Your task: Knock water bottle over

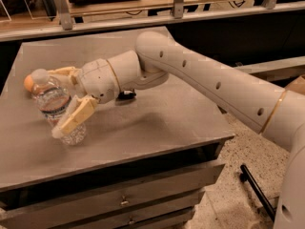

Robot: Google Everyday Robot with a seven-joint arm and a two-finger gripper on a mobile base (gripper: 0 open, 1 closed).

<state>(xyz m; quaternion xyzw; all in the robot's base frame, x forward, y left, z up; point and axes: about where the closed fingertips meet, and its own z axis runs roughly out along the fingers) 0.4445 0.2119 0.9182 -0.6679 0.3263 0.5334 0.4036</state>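
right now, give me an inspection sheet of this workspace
surface: grey table with drawers below.
job's things: bottle near the left edge, not yet on its side.
clutter: orange ball behind the bottle; small black thing under the wrist.
end effector: open, one finger on each side of the bottle.
cables: thin black ones behind the rail.
surroundings: rail behind the table; black rod on the speckled floor.
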